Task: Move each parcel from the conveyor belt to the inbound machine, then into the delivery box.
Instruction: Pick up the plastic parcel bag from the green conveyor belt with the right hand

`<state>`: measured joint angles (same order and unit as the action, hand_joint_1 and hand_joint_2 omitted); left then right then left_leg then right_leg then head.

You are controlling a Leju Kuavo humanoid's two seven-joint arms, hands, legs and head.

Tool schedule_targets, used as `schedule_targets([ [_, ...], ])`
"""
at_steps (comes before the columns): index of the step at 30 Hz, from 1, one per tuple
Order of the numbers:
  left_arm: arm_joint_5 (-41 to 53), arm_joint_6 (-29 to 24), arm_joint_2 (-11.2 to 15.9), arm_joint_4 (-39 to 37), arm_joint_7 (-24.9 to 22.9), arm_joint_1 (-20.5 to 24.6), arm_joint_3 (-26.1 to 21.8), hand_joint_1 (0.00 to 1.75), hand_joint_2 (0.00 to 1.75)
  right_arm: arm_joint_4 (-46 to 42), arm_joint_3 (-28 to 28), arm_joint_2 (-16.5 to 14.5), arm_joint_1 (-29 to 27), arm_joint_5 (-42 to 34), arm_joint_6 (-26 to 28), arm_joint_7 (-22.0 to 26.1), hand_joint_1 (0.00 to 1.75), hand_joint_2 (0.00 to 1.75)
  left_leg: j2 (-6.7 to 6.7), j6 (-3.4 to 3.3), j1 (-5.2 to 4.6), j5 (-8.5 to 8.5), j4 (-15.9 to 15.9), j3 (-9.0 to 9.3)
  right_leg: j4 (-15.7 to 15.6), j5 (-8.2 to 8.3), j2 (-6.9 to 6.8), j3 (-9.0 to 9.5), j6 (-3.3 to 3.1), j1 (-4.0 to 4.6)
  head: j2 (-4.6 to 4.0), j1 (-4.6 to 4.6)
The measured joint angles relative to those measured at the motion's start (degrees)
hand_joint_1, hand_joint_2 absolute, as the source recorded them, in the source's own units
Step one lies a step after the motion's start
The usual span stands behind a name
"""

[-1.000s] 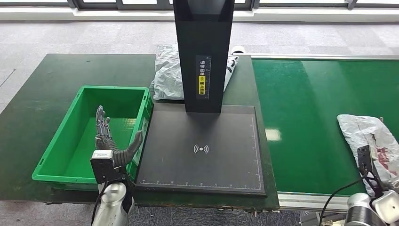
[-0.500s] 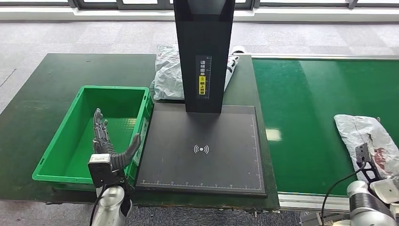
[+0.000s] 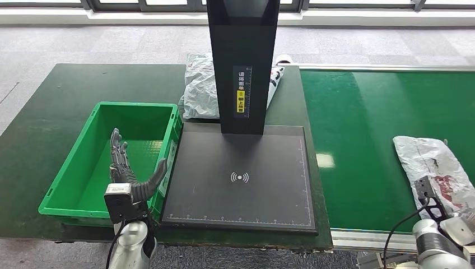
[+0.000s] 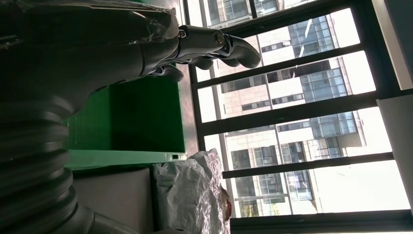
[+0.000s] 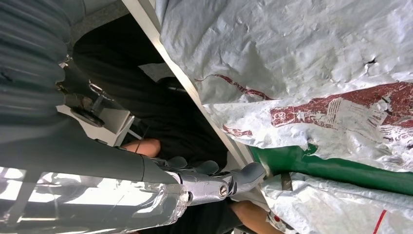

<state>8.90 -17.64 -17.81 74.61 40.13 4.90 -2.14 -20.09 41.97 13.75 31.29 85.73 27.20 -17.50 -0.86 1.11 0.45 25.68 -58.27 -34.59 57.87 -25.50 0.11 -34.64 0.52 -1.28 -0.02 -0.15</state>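
Parcel (image 3: 430,168) lies on belt (image 3: 364,140) at its near right edge, long axis running near-to-far, just ahead of right hand (image 5: 214,183); fingers open, extended, empty (seen in wrist view). Left hand (image 3: 126,168) open, idle over box (image 3: 70,168), well apart.
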Motion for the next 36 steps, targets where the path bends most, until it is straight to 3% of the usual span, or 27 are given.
schedule_targets([
  [5, 0.0, 0.0, 0.0, 0.4, 0.0, -0.1, 0.0, 0.0, 1.75, 0.4, 0.0, 0.0, 0.8, 0.9, -0.6, 0.6, 0.0, 1.75, 0.0, 0.0, 0.0, 0.0, 0.0, 0.0, 0.0, 0.0, 0.0, 0.0, 0.0, 0.0, 0.02, 0.0],
  [10, 0.1, 0.0, 0.0, 0.7, 0.0, -0.2, 0.0, 0.0, 1.75, 0.5, 0.0, 0.0, 1.3, 1.5, 3.2, 2.8, 0.0, 1.75, -0.01, 0.0, 0.0, 0.0, 0.0, -0.01, 0.0, 0.0, 0.0, 0.0, 0.0, 0.0, 0.01, 0.0],
  [16, 0.1, 0.0, 0.0, 0.8, 0.0, -0.3, 0.0, 0.0, 1.75, 0.5, 0.0, 0.0, 1.6, 1.4, 3.8, 3.4, 0.0, 1.75, -0.01, 0.0, 0.0, 0.0, 0.0, -0.01, 0.0, 0.0, -0.01, 0.0, 0.0, -0.01, 0.02, 0.0],
  [23, 0.0, -0.2, 0.0, 1.5, 0.0, -1.3, 0.0, 0.0, 1.75, 0.5, 0.2, -0.4, 1.7, -1.7, 11.5, 15.9, 0.0, 1.75, -0.02, 0.0, 0.0, 0.0, 0.0, 0.0, 0.0, 0.0, -0.01, -0.01, 0.0, -0.01, 0.02, 0.0],
  [26, 0.1, 0.0, 0.0, 1.5, 0.0, -1.2, 0.0, 0.0, 1.75, 0.6, 0.2, -0.5, 1.8, -0.8, 8.8, 14.1, 0.0, 1.75, -0.08, -0.01, 0.0, 0.0, 0.0, -0.01, 0.0, 0.0, -0.08, -0.01, 0.0, -0.01, 0.02, 0.0],
  [32, 0.7, 0.4, 0.1, 1.3, 0.0, -1.2, 0.0, 0.0, 1.75, 1.4, 0.3, -0.5, 1.8, 1.8, -5.1, 4.2, 0.0, 1.75, -0.06, -0.01, 0.0, -0.01, 0.0, 0.0, 0.0, 0.0, -0.06, -0.01, 0.0, -0.05, 0.01, 0.0],
  [36, 0.8, 0.8, 0.1, 1.1, 0.0, -1.2, 0.0, 0.0, 1.75, 1.6, 1.2, -0.5, 1.9, 1.8, -7.9, 2.5, 0.0, 1.75, -0.06, -0.01, 0.0, -0.01, 0.0, 0.02, 0.0, 0.0, -0.03, -0.01, 0.0, -0.05, 0.02, 0.0],
])
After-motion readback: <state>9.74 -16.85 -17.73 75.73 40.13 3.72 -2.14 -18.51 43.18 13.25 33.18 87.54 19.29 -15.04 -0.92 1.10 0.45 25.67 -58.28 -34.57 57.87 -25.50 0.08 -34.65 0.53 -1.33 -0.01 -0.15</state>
